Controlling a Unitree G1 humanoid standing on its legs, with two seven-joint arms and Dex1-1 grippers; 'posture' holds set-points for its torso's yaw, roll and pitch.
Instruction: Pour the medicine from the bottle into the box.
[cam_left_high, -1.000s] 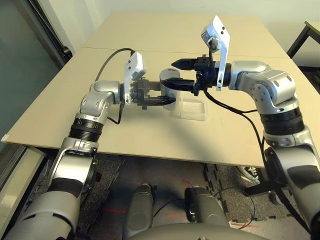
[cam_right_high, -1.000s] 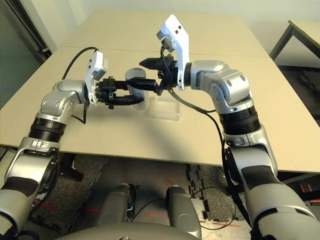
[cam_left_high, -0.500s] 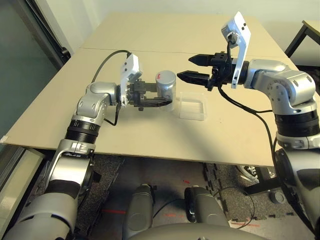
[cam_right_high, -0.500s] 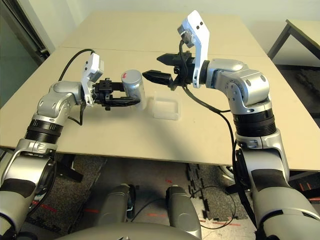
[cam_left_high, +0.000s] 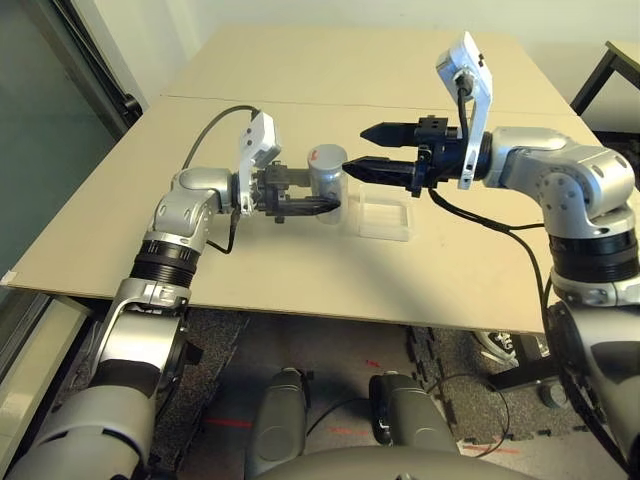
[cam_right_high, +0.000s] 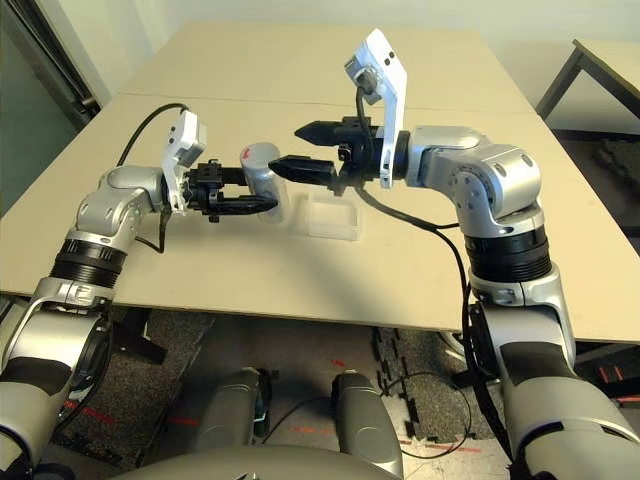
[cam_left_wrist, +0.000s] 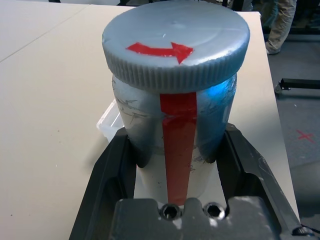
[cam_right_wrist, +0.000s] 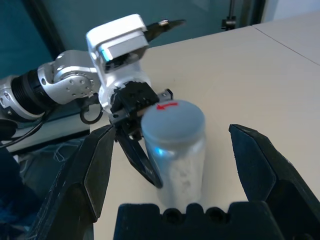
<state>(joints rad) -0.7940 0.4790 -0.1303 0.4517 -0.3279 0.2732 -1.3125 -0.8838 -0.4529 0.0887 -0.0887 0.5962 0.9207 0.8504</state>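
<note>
**Above the tan table: capped bottle held upright**

Beside the clear square plastic box (cam_left_high: 384, 217), my left gripper (cam_left_high: 318, 201) clamps the silver-grey cylindrical bottle (cam_left_high: 326, 180), red-striped, cap on. My right gripper (cam_left_high: 362, 149) hovers near it, fingers spread wide.

1 bottle (cam_left_high: 326, 178), silver-grey with 1 red stripe down its side and 1 round grey cap (cam_left_wrist: 176, 42) bearing 1 red arrow. 1 clear box (cam_left_high: 383, 217) on the worktop (cam_left_high: 300, 270). 2 grippers: 1 left gripper (cam_left_high: 310, 203) and 1 right gripper (cam_left_high: 372, 149), each with 2 black fingers. 2 silver arms, 1 on the left, 1 on the right. 2 white wrist cameras, 1 per arm. 2 worktop panels, 1 near and 1 far, joined by 1 seam. No pill can be made out.
</note>
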